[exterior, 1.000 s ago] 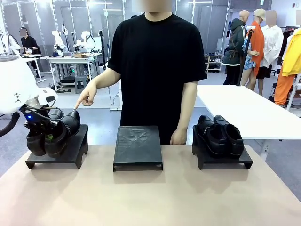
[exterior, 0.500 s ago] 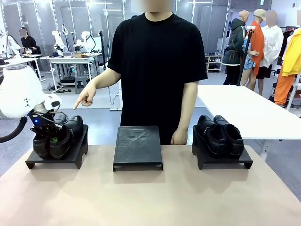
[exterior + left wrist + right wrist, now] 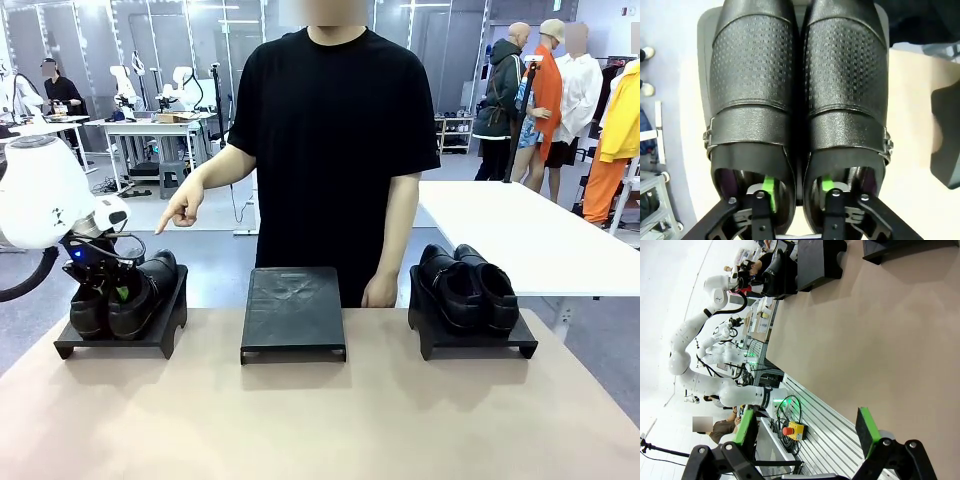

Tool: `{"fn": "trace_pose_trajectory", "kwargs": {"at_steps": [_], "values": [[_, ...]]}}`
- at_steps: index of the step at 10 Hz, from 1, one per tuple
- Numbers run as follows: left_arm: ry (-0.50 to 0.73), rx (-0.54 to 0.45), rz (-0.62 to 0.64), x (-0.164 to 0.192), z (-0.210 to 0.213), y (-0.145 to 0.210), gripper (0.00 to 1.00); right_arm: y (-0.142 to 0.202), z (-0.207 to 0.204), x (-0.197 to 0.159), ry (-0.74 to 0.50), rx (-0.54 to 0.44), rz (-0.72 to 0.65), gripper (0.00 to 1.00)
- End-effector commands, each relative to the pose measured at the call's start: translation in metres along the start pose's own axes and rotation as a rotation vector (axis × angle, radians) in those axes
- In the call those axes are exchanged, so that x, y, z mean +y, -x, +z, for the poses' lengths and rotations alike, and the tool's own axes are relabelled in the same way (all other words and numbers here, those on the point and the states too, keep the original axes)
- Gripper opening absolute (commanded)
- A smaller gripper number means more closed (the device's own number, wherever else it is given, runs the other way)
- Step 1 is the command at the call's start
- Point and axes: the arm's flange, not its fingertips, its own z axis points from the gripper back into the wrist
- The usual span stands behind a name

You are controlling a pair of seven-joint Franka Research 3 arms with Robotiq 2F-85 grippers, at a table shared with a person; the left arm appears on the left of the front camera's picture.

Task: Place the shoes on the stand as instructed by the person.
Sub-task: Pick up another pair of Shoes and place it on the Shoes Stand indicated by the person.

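Up close from the left wrist: left gripper (image 3: pixel 796 192) fingers spread, one inside each shoe of the pair (image 3: pixel 797 100). From the front: pair on left stand (image 3: pixel 120 335), person's hand (image 3: pixel 183 208) pointing down at it. Right gripper (image 3: pixel 807 432) open above table (image 3: pixel 880 350).

The tan counter (image 3: pixel 320 420) carries three black stands in a row along its far edge: a left stand (image 3: pixel 120 335), a middle stand (image 3: pixel 293 312) and a right stand (image 3: pixel 475 340).
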Motion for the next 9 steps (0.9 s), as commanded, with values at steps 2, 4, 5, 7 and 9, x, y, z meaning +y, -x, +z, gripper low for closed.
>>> {"fn": "trace_pose_trajectory", "kwargs": {"at_steps": [2,4,5,7,9], "values": [[0.02,-0.029,0.008,0.003,0.004,-0.001,0.79,0.002,0.002,0.0,-0.006,0.004,0.016,1.0],[0.019,-0.035,0.019,0.003,0.008,0.0,1.0,0.002,0.002,0.0,-0.006,0.004,0.016,1.0],[0.003,-0.024,0.024,0.002,0.01,0.003,1.0,0.002,0.002,0.0,-0.006,0.004,0.016,1.0],[-0.015,-0.02,0.035,0.0,0.015,0.011,1.0,0.002,0.002,0.0,-0.006,0.004,0.016,1.0],[0.0,-0.016,0.007,0.001,0.007,-0.001,1.0,0.002,0.002,0.0,-0.006,0.004,0.016,1.0]]}}
